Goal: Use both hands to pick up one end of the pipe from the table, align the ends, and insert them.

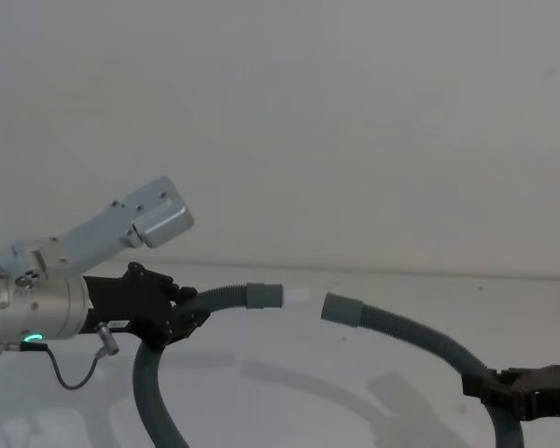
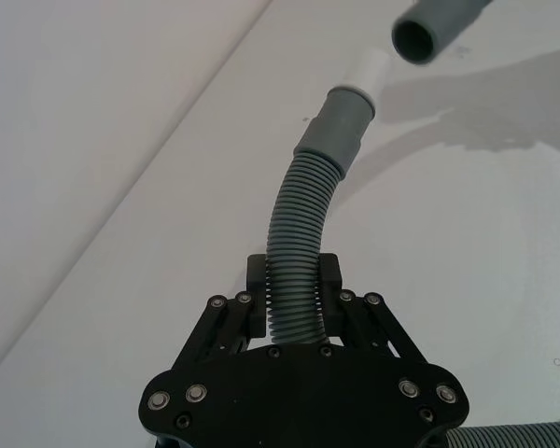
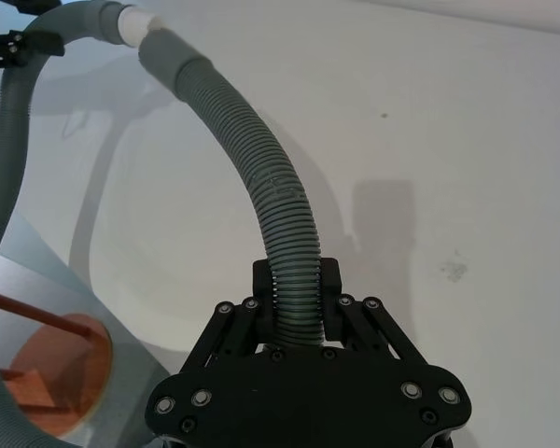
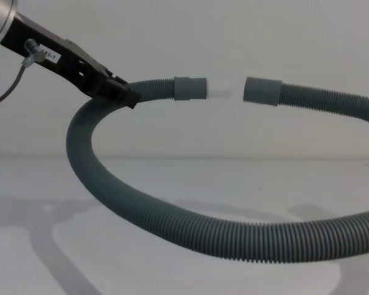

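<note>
Both grippers clamped the pipe (image 4: 172,230): left gripper (image 1: 182,317) behind the white-tipped cuff (image 4: 190,88), right gripper (image 1: 504,387) (low, right) behind the plain cuff (image 4: 262,90); nothing stood between the cuffs.

open gap between cuffs (image 4: 190,88), table (image 4: 172,184) below

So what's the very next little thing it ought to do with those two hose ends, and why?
Probably bring the two ends straight together. The left hand holds the cuff with the whitish tip, the right hand holds the open cuff, and the chest view shows them level, with a short gap between.
</note>
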Robot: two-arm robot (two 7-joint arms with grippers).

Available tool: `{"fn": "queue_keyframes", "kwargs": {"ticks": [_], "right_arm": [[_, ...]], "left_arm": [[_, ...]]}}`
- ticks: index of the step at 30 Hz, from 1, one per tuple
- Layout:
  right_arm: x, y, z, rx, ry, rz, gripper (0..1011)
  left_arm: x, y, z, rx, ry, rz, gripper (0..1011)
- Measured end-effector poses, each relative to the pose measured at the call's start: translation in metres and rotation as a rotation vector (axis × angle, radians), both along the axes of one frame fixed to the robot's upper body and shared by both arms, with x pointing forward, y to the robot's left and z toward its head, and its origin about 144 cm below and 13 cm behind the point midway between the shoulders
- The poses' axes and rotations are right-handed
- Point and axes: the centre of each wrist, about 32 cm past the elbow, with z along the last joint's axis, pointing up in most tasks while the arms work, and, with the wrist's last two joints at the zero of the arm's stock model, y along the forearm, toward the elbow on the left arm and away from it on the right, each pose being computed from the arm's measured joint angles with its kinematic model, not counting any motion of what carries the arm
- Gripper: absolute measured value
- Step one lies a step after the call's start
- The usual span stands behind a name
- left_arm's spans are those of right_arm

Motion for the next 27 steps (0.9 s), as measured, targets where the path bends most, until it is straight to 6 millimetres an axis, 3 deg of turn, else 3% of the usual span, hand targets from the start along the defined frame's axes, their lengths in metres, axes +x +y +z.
{"fn": "queue_keyframes", "kwargs": {"ticks": [27], "right_arm": [[-0.0030,-0.0009,0.0053,0.002,-0.009,0.040,255]], "left_arm": [[0.0049,-0.0010,0.0010,0.004,0.007,-0.036,290]]}}
